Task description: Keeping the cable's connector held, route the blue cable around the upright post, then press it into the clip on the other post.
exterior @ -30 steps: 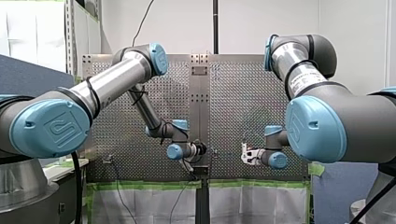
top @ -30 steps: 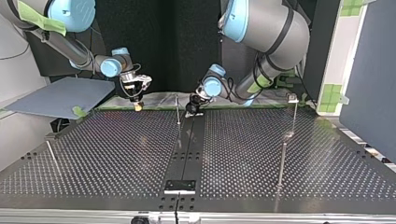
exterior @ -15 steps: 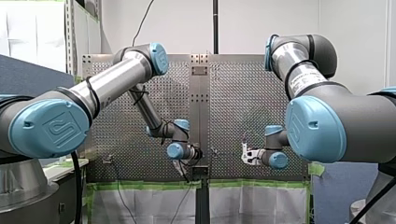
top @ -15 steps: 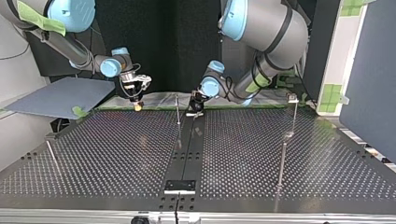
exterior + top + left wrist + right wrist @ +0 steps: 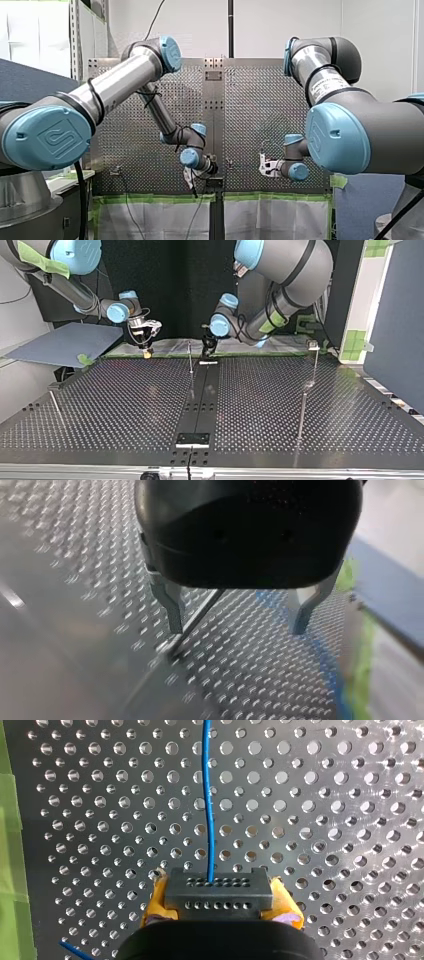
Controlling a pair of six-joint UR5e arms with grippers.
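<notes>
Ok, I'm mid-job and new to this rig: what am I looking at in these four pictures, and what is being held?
Two robot arms work over a perforated metal table. The front view looks from behind the arms. The top view faces them from across the table, so the sides are swapped there. The other two pictures come from a camera on each wrist.

My right end effector, with yellow pads, grips a black connector. The blue cable runs out of it across the table. My left end effector is black with metal fingers, open and holding nothing.

An upright post stands near the table's middle. A second post, at the top view's right, carries what looks like a clip.
</notes>
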